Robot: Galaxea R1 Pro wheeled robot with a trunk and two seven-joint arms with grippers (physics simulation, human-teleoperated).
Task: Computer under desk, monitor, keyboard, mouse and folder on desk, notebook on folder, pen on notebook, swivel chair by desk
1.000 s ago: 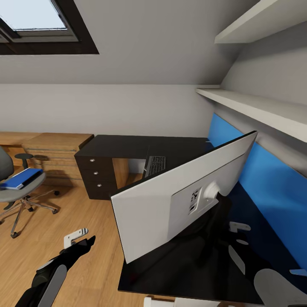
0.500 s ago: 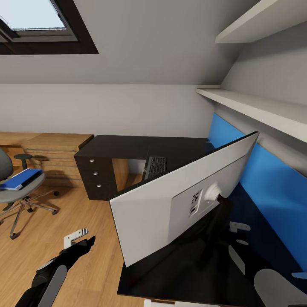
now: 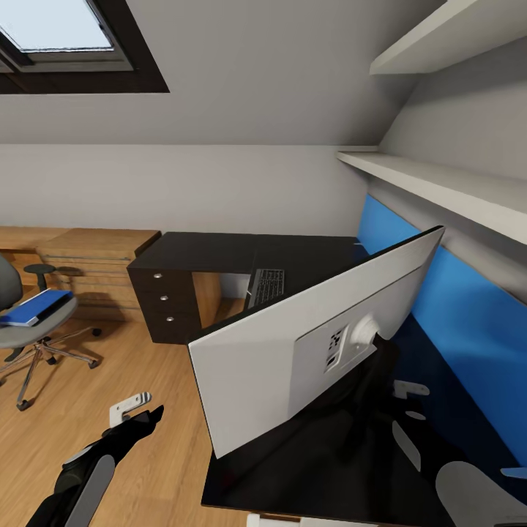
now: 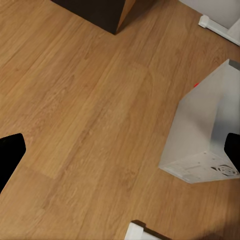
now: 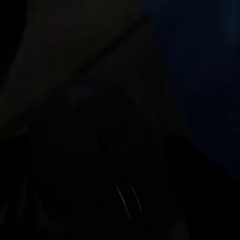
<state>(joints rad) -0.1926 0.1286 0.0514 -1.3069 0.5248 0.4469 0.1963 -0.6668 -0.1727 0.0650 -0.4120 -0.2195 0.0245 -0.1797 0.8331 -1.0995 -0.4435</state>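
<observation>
1. We saw the monitor (image 3: 315, 344) standing on the near wing of the worktop (image 3: 219, 252), its pale back toward us and its long axis running from about 8 o'clock up to 2 o'clock across the head view.
2. The keyboard (image 3: 268, 284) lay flat on the worktop beyond the monitor's upper edge, its near end cut off by the screen.
3. The blue folder (image 3: 33, 307) rested on the seat of the swivel chair (image 3: 29, 329), well apart from the worktop, at roughly 10 o'clock from the left tool (image 3: 132, 411).
4. We judged the left arm the nearer one for the folder; the folder's long axis pointed about toward 2 o'clock.
5. The left tool hung over bare wooden floor (image 4: 90, 125); its two dark fingertips stood wide apart at the wrist view's edges, holding nothing. A grey computer case (image 4: 202, 135) stood on the floor near it.
6. The right tool's state we could not tell: its wrist view was almost black.
7. A dark strip lay on the folder; whether it was the notebook we could not say, and the chair was cut off at the frame's edge.
</observation>
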